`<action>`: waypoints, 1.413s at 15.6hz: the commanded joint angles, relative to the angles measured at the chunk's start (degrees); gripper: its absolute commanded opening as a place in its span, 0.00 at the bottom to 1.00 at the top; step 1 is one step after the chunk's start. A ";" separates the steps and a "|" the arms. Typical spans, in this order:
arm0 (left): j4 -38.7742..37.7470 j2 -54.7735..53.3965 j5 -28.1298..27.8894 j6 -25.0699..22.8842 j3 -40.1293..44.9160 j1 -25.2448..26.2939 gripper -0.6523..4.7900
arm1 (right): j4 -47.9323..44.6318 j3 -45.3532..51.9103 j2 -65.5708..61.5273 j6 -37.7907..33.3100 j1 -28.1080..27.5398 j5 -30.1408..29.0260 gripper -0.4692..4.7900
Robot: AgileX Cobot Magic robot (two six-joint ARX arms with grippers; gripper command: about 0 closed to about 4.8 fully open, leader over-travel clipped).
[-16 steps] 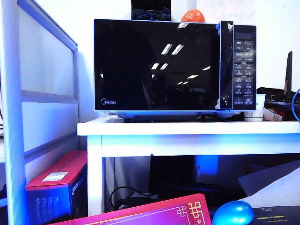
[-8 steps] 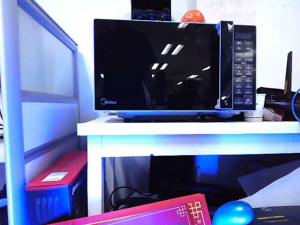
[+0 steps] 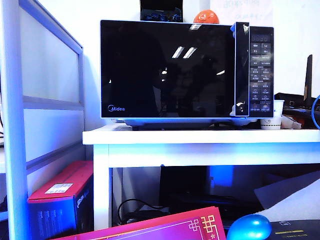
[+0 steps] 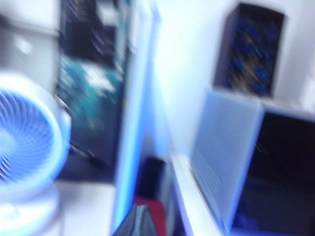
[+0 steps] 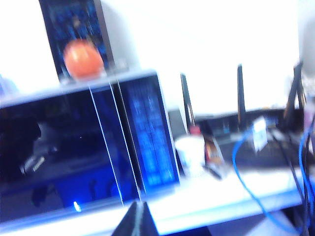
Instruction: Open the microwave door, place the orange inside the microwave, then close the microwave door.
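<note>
The microwave stands on the white table, its front near the table's front edge, and the microwave door is flush with the body, its vertical handle strip next to the button panel. The orange rests on the microwave's top, toward the right rear, just beside a dark box that also sits up there. Neither arm shows in the exterior view. In the right wrist view the right gripper appears only as a dark wedge at the frame's edge, fingertips pressed together with nothing between them, well apart from the orange and the door. In the left wrist view the left gripper is a blurred dark tip, touching nothing; it is closed. A white cup sits at the table's right end beside the microwave. A red box stands beside the table's left leg, and a shiny blue ball lies low in the foreground.
</note>
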State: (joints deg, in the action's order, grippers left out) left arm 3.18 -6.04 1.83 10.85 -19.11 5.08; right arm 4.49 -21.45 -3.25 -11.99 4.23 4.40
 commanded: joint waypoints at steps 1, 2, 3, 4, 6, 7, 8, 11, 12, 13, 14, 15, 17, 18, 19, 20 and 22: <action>0.17 -12.02 1.77 -2.93 -11.72 0.02 0.11 | -0.22 -7.67 -6.51 0.26 0.04 0.13 0.09; -0.48 -17.38 4.87 -2.93 -17.33 0.02 0.11 | -0.22 -10.93 -9.66 0.44 0.02 -0.04 0.09; -2.95 -22.97 7.34 -2.91 -23.98 0.02 0.11 | -0.20 -14.21 -12.96 1.81 0.02 -0.09 0.09; -6.58 -28.48 10.78 -2.91 -31.61 0.02 0.11 | 0.31 -17.68 -16.15 3.61 0.04 -0.37 0.09; -16.15 -39.19 19.96 -2.93 -48.48 0.02 0.11 | 0.52 -24.26 -22.25 5.64 0.04 -0.57 0.09; -20.48 -43.91 24.11 -2.91 -56.22 0.02 0.11 | 1.05 -27.10 -24.92 6.64 0.04 -0.74 0.09; -26.82 -49.20 29.42 -2.16 -65.40 0.02 0.11 | 2.34 -30.32 -28.04 8.11 0.04 -1.75 0.09; -46.84 -65.16 40.17 -4.44 -94.44 -1.33 0.11 | 12.66 -42.12 -39.45 10.14 0.07 -4.46 0.09; -47.67 -67.14 39.45 -4.81 -98.64 -3.21 0.11 | 15.56 -45.22 -42.75 10.14 0.07 -4.50 0.09; -48.41 -68.50 38.71 -4.85 -101.46 -4.46 0.11 | 17.33 -47.50 -45.44 10.14 0.07 -4.55 0.09; -48.98 -69.37 37.40 -5.03 -103.56 -5.64 0.11 | 17.59 -49.35 -48.35 10.14 0.11 -4.90 0.09; -48.96 -69.72 32.74 -6.29 -104.35 -7.85 0.11 | 16.52 -50.88 -51.58 10.14 0.11 -8.17 0.09; -50.51 -69.75 19.30 -6.93 -104.32 -14.25 0.11 | 13.88 -51.15 -54.73 10.14 0.11 -9.46 0.09; -53.02 -70.01 9.70 -11.17 -104.32 -19.19 0.11 | 13.62 -51.34 -56.52 10.12 0.11 -9.25 0.09; -55.93 -70.58 4.00 -15.72 -104.32 -22.73 0.11 | 13.53 -51.39 -58.23 10.12 0.13 -9.22 0.09; -57.70 -71.56 3.34 -17.29 -104.32 -24.24 0.11 | 12.59 -51.39 -60.00 10.12 0.11 -9.27 0.09; -60.54 -74.14 2.36 -17.27 -104.30 -26.99 0.11 | 9.94 -51.39 -62.62 10.12 0.17 -10.21 0.09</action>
State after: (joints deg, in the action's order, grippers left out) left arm -55.92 -79.33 5.34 -5.85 -123.37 -20.84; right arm 17.23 -72.47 -65.56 -1.93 4.34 -4.95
